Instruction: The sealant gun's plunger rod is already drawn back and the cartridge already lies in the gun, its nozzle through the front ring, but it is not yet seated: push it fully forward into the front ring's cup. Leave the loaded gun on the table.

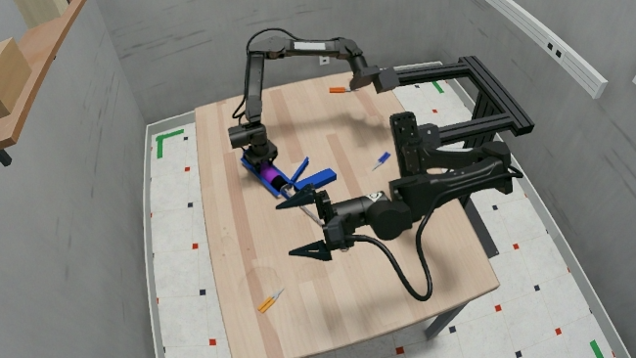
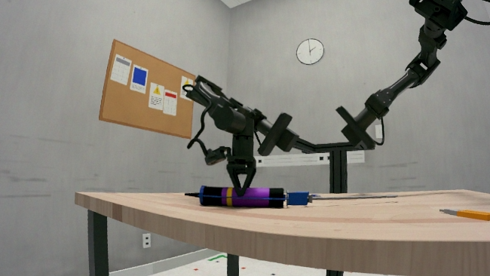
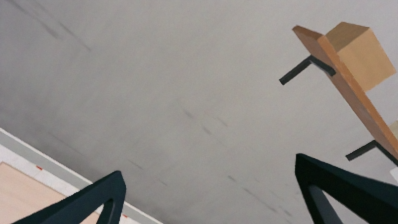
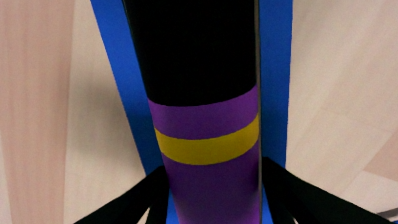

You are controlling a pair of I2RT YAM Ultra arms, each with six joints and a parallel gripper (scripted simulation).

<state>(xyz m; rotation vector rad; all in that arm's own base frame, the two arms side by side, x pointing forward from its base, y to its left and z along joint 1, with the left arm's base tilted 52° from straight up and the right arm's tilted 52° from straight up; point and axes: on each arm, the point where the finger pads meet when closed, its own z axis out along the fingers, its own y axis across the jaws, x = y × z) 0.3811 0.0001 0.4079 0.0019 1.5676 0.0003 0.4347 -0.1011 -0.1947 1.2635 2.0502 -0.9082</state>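
Well, starting with the largest: a pale wooden table (image 1: 362, 298) (image 2: 339, 222) (image 3: 25, 200) (image 4: 30, 125) beneath everything. Above, two black arms: the left arm (image 1: 440, 183) (image 2: 399, 81) reaching in from three o'clock in the top view, the right arm (image 1: 254, 83) (image 2: 226, 121) arching over from one o'clock towards ten.

At the end of the left arm, the left gripper (image 1: 284, 230) (image 3: 206, 171), wide open, nothing between its fingers. Down at ten o'clock on the table, the right gripper (image 1: 261, 162) (image 2: 240, 193) (image 4: 213, 170), parted about halfway — closed on the cartridge, fingers against both its sides.

Under the right gripper, the blue sealant gun (image 1: 315, 179) (image 2: 298, 198) (image 4: 275, 75), lying on the table, front towards ten o'clock. Inside its frame, the black-and-purple cartridge (image 1: 270, 173) (image 2: 258, 197) (image 4: 210, 117), yellow-banded, front end right at the front ring (image 2: 202, 195); impossible to tell whether fully seated.

From the rear, the plunger rod (image 1: 309, 215) (image 2: 354, 197), drawn back, between four and five o'clock. Smaller still: a yellow-orange tool (image 1: 266, 304) (image 2: 473, 215) at seven, an orange-handled tool (image 1: 338, 90) at twelve, a blue-handled tool (image 1: 384, 157) at one. Last, the nozzle (image 2: 191, 194) — poking out beyond the ring, towards nine in the exterior view.
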